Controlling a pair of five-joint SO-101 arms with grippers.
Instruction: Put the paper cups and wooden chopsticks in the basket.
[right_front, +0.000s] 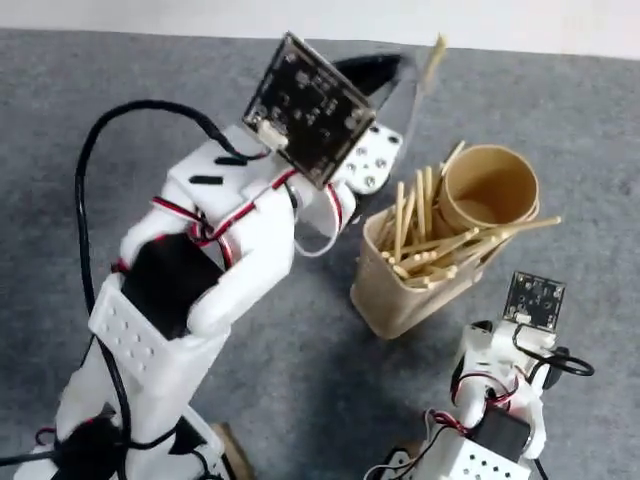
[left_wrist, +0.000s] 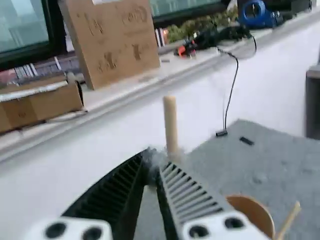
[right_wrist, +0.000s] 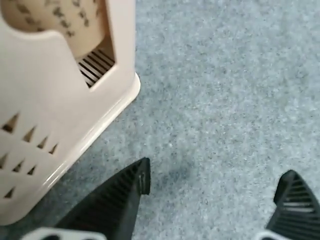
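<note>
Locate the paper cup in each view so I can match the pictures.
High view: the paper cup stands in the basket, right of centre, among chopsticks.
Left wrist view: the cup's rim lies beyond the left gripper, which clamps one chopstick.
Right wrist view: the cup shows through the basket's wall opening.
Shared landmark: the grey mat.

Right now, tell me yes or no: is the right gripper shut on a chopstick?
No, the right gripper stands open and empty over the grey mat beside the basket.
</note>
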